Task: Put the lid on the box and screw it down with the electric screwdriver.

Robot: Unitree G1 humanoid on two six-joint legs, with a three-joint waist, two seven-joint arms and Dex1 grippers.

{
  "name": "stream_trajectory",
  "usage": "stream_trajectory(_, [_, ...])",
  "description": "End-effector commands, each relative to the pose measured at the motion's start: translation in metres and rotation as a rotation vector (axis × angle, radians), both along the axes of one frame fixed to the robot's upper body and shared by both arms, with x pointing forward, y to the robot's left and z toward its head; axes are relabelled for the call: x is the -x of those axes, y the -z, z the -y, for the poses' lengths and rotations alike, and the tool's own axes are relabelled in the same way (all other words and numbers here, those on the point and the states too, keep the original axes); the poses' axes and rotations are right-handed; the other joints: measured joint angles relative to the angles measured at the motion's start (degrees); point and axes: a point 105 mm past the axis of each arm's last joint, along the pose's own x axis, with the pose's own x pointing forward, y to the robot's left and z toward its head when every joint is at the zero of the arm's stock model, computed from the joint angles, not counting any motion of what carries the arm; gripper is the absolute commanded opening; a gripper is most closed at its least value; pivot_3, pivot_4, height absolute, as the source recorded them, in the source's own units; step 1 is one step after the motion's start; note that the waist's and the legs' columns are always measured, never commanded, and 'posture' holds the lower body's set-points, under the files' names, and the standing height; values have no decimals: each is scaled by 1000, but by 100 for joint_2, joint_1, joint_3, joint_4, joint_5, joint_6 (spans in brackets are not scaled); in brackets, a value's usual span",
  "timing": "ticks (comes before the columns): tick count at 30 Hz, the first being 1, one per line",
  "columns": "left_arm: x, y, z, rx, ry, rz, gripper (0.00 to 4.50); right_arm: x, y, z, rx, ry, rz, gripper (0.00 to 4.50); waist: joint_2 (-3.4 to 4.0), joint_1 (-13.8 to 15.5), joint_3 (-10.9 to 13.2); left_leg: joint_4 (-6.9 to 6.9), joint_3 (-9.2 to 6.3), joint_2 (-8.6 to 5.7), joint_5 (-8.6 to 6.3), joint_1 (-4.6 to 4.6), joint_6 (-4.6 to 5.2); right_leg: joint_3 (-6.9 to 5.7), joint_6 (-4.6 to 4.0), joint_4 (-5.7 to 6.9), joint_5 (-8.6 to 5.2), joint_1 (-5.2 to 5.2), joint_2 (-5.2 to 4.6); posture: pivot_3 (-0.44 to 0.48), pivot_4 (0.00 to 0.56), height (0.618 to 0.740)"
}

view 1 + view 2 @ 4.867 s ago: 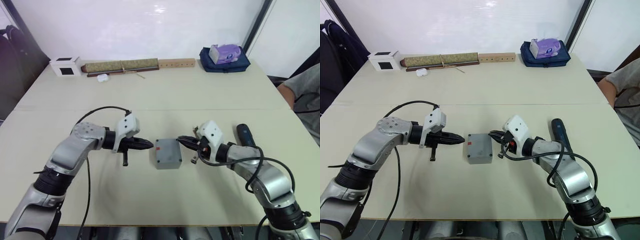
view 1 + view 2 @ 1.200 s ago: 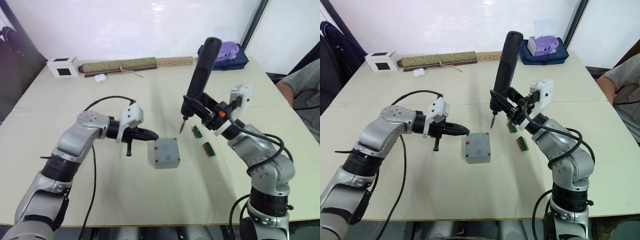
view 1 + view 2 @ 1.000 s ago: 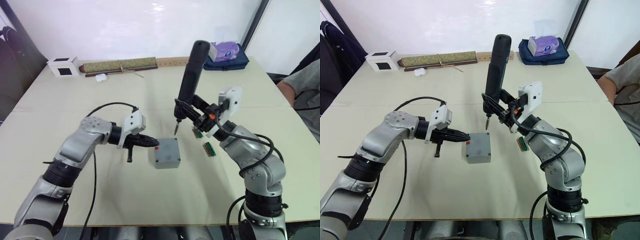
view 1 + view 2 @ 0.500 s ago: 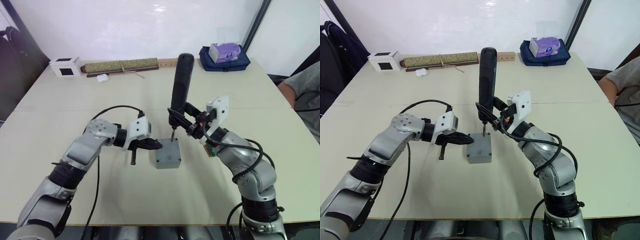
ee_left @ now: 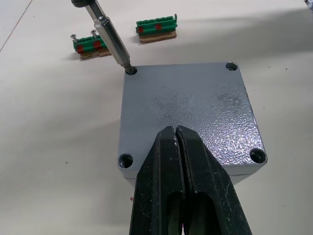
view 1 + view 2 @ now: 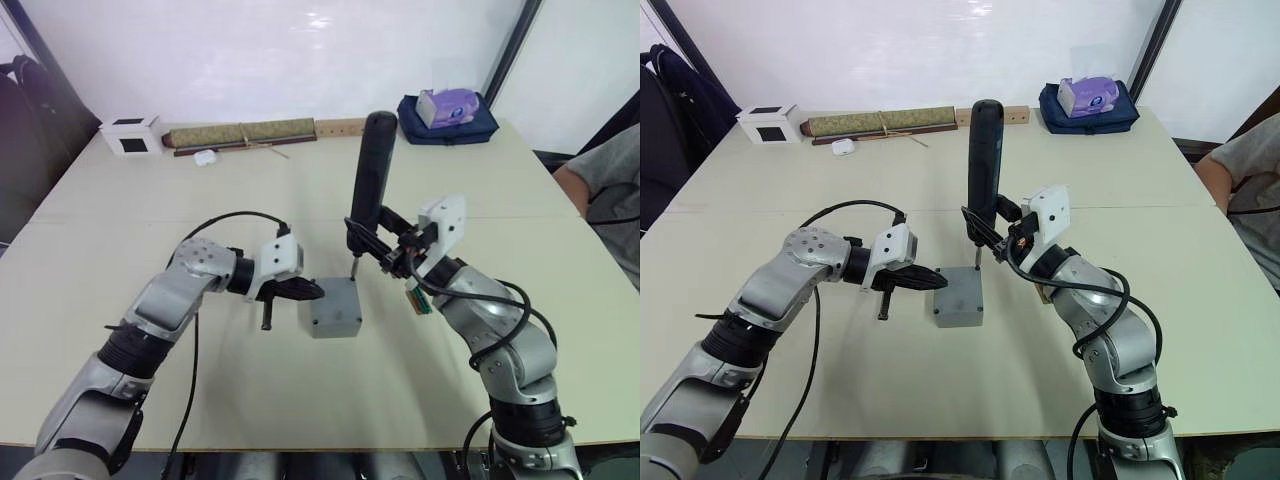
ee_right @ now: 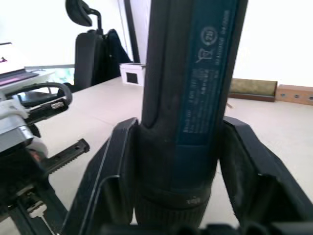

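The box (image 6: 335,306) is sitting mid-surface (image 6: 300,400) with the lid (image 5: 188,110) already lying on it. The left claw (image 6: 312,291) is staying pressed together, holding nothing, its tips at the lid's left edge as half a second ago. The right claw (image 6: 372,240) is gripping the electric screwdriver (image 6: 368,170) upright; the tool has been picked up and brought over the box, its bit standing in the lid's far corner hole. Two green strips (image 5: 156,29) are lying just to the right of the box.
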Motion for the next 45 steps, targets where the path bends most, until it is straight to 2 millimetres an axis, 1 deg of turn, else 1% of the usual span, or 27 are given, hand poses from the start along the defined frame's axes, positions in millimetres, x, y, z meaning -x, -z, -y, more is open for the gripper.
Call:
stream_trajectory(1, [3,13,1,-42,7,-32,0,3,5,-1,20,-12,-13,1794,-4,0,-3,0,0,0,0,1,0,0,0,0,0,1,0,0,150,740])
stream_trajectory(4, [4,13,1,-42,8,-34,0,2,10,-1,42,3,-4,1794,-9,4,-6,-1,-1,0,0,2,0,0,0,-1,0,2,0,0,150,740])
stream_trajectory(7, [4,18,1,-57,11,-38,0,3,38,-2,96,14,-54,1794,-16,5,-15,-3,0,0,0,8,0,0,0,-4,-1,8,0,0,150,740])
stream_trajectory(8, [3,19,1,-59,9,-39,0,5,44,-2,107,15,-65,1794,-24,7,-24,-5,0,0,0,15,0,-1,0,-9,-1,17,0,0,150,740])
stream_trajectory(12, [4,23,-1,-67,8,-40,0,4,55,-3,102,30,-103,1794,-53,-3,-69,-22,4,5,-4,73,5,-9,-3,-41,-4,84,3,0,150,740])
stream_trajectory(19, [6,24,3,-58,5,-45,0,4,64,-4,102,34,-138,1794,-59,9,-114,-23,-7,8,-5,75,7,-10,-4,-49,-4,91,2,0,150,740])
stream_trajectory(24, [6,25,4,-53,2,-46,0,4,66,-4,108,31,-143,1794,-67,13,-133,-25,-10,10,-6,75,9,-13,-4,-55,-4,94,2,0,150,740])
stream_trajectory(31, [7,25,5,-48,2,-50,0,3,64,-4,106,29,-137,1794,-69,14,-135,-25,-14,13,-7,76,10,-13,-17,-59,-11,97,1,0,150,740])
stream_trajectory(40, [6,26,5,-48,3,-51,0,3,56,-8,102,22,-112,1794,-68,15,-135,-27,-20,14,-7,76,10,-13,-19,-62,-12,96,1,0,150,740])
stream_trajectory(45, [6,27,4,-51,4,-52,0,3,43,-7,99,24,-68,1794,-68,15,-135,-28,-21,14,-7,75,10,-13,-19,-63,-12,96,0,0,150,740])
